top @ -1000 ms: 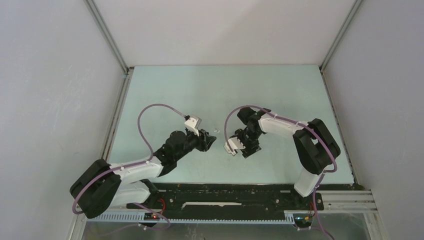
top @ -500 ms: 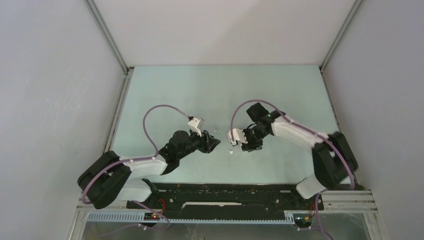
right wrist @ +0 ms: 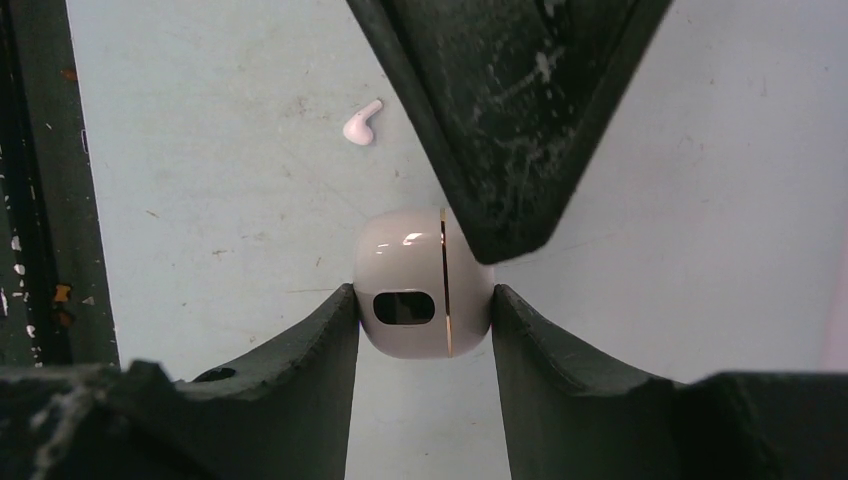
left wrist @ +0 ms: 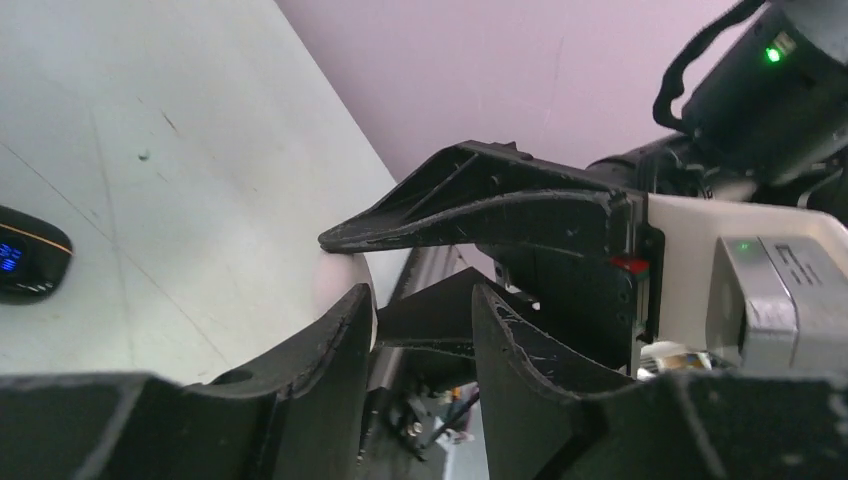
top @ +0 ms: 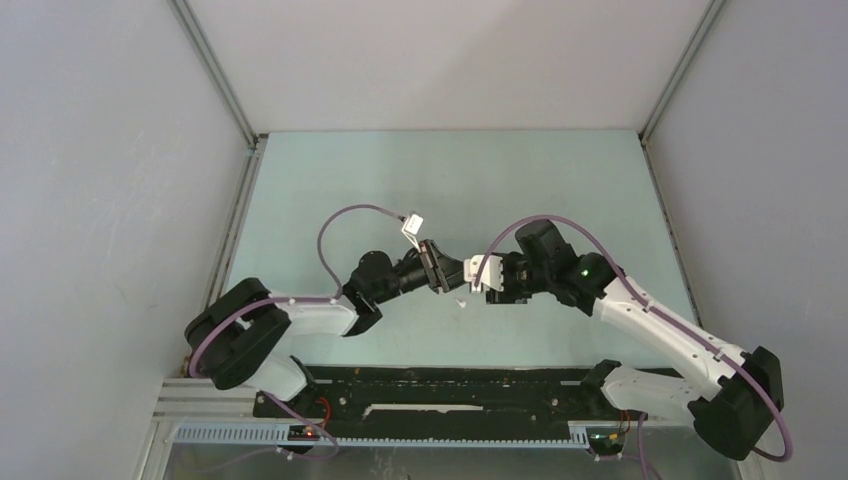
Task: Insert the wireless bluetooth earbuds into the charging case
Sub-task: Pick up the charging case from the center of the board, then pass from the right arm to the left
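Note:
My right gripper is shut on a white charging case, lid closed, with a thin gold seam and a dark oval port facing the camera. It holds the case well above the table. My left gripper is open, and one of its fingers reaches in from above and touches the case's upper right. From the left wrist only a sliver of the case shows. One white earbud lies on the table beyond the case. From above, this earbud sits just below where the left gripper and right gripper meet.
A black case with a blue lit display lies on the pale green table, at the left of the left wrist view. Grey walls stand on three sides. The black base rail runs along the near edge.
The left arm has stretched toward the table's middle and the right gripper has risen, so the two grippers, apart a second ago, now meet tip to tip. The left finger has come against the case.

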Available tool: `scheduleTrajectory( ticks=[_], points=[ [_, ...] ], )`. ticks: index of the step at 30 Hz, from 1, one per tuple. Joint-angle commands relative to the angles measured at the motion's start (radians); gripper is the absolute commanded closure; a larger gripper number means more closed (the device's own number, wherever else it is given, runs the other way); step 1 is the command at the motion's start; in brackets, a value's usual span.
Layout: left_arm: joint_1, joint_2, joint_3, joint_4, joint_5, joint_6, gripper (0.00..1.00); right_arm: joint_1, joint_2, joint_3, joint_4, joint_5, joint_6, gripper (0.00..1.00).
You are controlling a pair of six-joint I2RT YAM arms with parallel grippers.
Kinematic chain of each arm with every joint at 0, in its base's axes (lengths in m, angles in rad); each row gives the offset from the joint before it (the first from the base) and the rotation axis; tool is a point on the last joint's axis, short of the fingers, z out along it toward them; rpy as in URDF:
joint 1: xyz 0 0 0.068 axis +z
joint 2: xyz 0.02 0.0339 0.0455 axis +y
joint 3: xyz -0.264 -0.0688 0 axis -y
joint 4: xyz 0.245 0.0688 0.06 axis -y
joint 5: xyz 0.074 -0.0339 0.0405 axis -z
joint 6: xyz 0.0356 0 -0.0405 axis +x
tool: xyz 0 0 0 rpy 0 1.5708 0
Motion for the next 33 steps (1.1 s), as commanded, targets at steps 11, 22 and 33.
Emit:
scheduleTrajectory(
  ticks=[11,22,33],
  points=[
    [-0.059,-0.034,0.117,-0.269,-0.035,-0.025,0.51,0.038,-0.092,0.014,0.035,0.088,0.096,0.68],
    [-0.076,0.047,0.142,-0.194,0.011,-0.07,0.55,0.042,-0.093,0.044,0.015,0.034,0.118,0.67],
    [-0.076,0.086,0.154,-0.155,0.041,-0.08,0.64,0.047,-0.086,0.06,0.002,0.001,0.13,0.67]
  ],
)
